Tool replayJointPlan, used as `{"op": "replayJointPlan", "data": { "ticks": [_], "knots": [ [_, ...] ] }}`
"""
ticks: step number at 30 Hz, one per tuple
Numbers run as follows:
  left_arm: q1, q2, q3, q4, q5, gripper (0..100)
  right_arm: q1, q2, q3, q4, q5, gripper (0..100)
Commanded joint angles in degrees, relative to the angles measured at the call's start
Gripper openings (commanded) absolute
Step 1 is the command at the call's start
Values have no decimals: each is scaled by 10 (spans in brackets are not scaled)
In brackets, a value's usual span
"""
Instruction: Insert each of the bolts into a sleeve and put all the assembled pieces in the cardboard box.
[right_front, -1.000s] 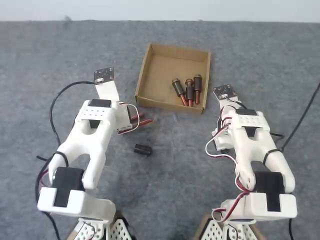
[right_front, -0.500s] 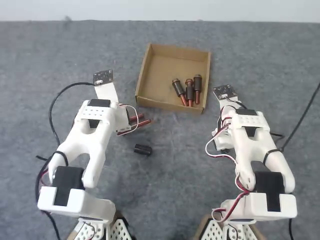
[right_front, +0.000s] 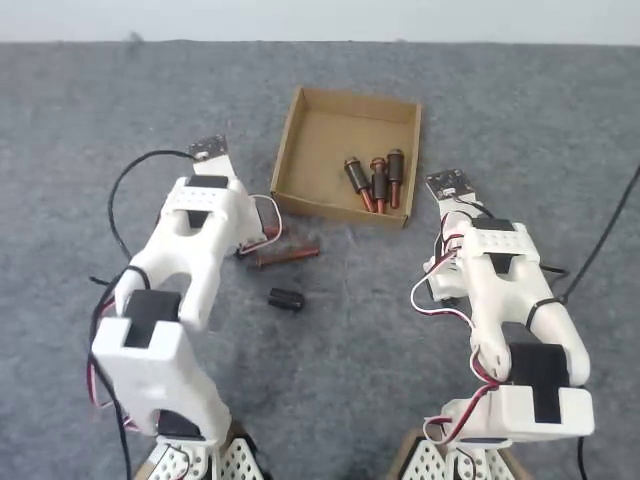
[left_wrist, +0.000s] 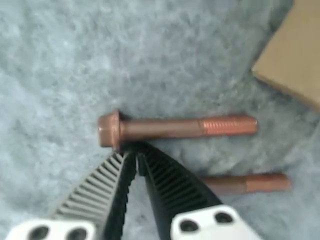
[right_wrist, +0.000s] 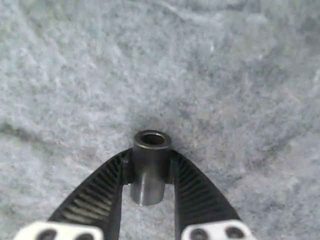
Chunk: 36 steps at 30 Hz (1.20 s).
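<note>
My left gripper (left_wrist: 135, 156) is shut with nothing between its fingers, its tips right beside the head of a copper bolt (left_wrist: 175, 127) that lies flat on the carpet. A second bolt (left_wrist: 250, 183) lies in front of it, partly hidden by a finger. In the high view the bolt (right_front: 286, 256) lies beside the left arm (right_front: 205, 215), and a loose black sleeve (right_front: 286, 298) lies just nearer. My right gripper (right_wrist: 149, 162) is shut on another black sleeve (right_wrist: 149, 175), held upright just over the carpet. The cardboard box (right_front: 300, 140) holds three assembled pieces (right_front: 377, 182).
Grey carpet covers the table. A corner of the box (left_wrist: 295, 60) is close to the bolts. The right arm (right_front: 500, 280) stands near the box's front right corner. A black cable (right_front: 125, 195) loops beside the left arm.
The left arm has swung farther out from its base and turned. The bolt now lies clear of the arm, a little nearer and to the right. The right arm has kept still.
</note>
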Motion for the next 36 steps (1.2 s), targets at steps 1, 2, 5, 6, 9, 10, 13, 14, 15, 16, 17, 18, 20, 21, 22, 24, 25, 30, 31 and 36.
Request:
{"op": "replayJointPlan", "data": {
  "ticks": [1, 2, 5, 6, 9, 10, 13, 14, 15, 16, 17, 18, 20, 21, 22, 24, 25, 30, 31, 36],
  "knots": [
    [-25, 11, -60, 7, 4, 11, 8, -28, -2, -6, 1, 7],
    [-28, 16, -70, 10, 4, 11, 8, -28, -2, -6, 1, 7],
    [-32, 24, -93, 8, 4, 11, 8, -28, -2, -6, 1, 7],
    [-31, 25, -101, 7, 4, 11, 8, -28, -2, -6, 1, 7],
    [-28, 26, -125, 6, 4, 11, 8, -28, -2, -7, 1, 7],
    [-28, 26, -133, 5, 9, 11, 8, -28, -2, -7, 1, 7],
    [-32, 26, -145, -23, 64, 11, 8, -28, -2, -7, 1, 7],
    [-32, 26, -145, -36, 80, 11, 8, -28, -2, -7, 1, 7],
    [-32, 26, -145, -46, 91, 11, 8, -28, -2, -7, 1, 7],
    [-29, 26, -145, -48, 92, 11, 8, -28, -2, -7, 1, 7],
    [-27, 23, -145, -48, 92, 11, 8, -28, -2, -7, 1, 7],
    [-26, 20, -145, -47, 92, 11, 8, -28, -2, -7, 1, 7],
    [-30, 8, -148, -27, 92, 11, 8, -28, -3, -8, 7, 7],
    [-31, -3, -148, -19, 92, 11, 8, -28, -3, -8, 15, 7],
    [-31, -16, -145, -14, 92, 11, 7, -28, -3, -8, 19, 7],
    [-31, -39, -137, -6, 92, 12, 7, -28, -3, -8, 21, 7],
    [-28, -46, -130, -8, 92, 13, 7, -28, -3, -8, 22, 7],
    [-19, -55, -104, -33, 93, 70, 7, -28, -3, -8, 24, 7],
    [-18, -55, -103, -32, 94, 92, 7, -28, -3, -8, 24, 7],
    [-22, -55, -86, -38, 143, 122, 7, -28, -3, -8, 25, 7]
  ]
}}
